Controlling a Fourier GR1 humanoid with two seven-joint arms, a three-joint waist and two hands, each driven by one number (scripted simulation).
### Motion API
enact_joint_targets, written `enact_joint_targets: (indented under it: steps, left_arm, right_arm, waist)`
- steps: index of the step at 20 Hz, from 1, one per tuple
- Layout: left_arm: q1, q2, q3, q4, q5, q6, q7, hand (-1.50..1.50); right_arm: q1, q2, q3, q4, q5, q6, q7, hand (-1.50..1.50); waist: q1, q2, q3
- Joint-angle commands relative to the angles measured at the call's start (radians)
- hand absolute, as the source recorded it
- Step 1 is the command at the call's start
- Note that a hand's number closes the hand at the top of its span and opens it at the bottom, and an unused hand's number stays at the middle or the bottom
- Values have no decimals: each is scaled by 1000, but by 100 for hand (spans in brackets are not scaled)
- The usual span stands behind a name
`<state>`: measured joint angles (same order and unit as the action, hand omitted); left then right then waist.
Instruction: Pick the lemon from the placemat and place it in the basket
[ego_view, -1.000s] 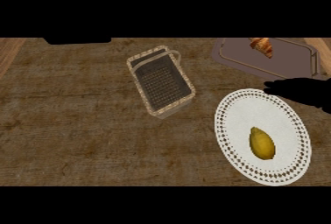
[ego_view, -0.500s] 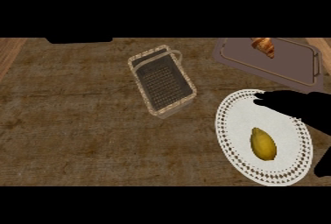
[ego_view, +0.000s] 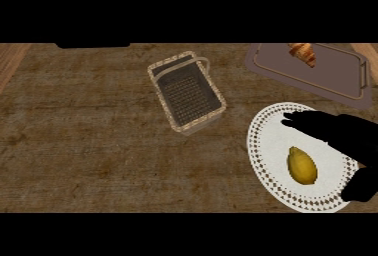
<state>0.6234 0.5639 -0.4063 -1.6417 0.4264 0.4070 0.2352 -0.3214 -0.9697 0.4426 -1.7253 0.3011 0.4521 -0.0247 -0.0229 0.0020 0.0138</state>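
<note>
A yellow lemon (ego_view: 302, 165) lies on the round white lace-edged placemat (ego_view: 267, 131) at the lower right of the counter. My right hand (ego_view: 336, 135) hovers over the placemat just above and right of the lemon, fingers stretched out toward the left, open and holding nothing. Its thumb (ego_view: 362, 186) hangs down at the placemat's right edge. The wicker basket (ego_view: 185, 92) with a dark mesh bottom stands left of the placemat, near the middle of the counter. My left hand does not show.
A grey tray (ego_view: 310, 74) with a croissant (ego_view: 303, 52) on it sits at the back right. A dark object (ego_view: 93, 45) shows at the back left edge. The wooden counter (ego_view: 81, 145) stretches to the left.
My right hand has come down and leftward from the placemat's upper right rim to over its middle, close to the lemon. Lemon and basket have not moved.
</note>
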Motion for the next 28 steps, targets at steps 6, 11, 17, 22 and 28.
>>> enact_joint_targets:
  steps: [6,11,17,22,28]
  left_arm:
    - [-272,-21,38,-24,-16,-39,-43,0]
    - [-267,-15,46,-3,2,-54,-73,0]
    - [-279,-39,19,21,-19,-19,-94,0]
    - [-295,-26,10,30,-7,-28,-79,0]
    - [-283,-23,-7,8,-9,-7,-85,0]
  right_arm:
    - [29,66,63,62,108,-69,-27,-150]
    - [41,53,106,72,178,-60,-1,-150]
    - [39,89,110,131,204,-91,-27,-150]
    - [45,137,146,159,248,-120,-32,-150]
    - [57,162,159,191,287,-153,-36,-150]
  waist:
    - [-22,4,-15]
    - [-22,-2,-17]
    - [-18,1,-16]
    - [-20,2,-16]
    - [-23,1,-14]
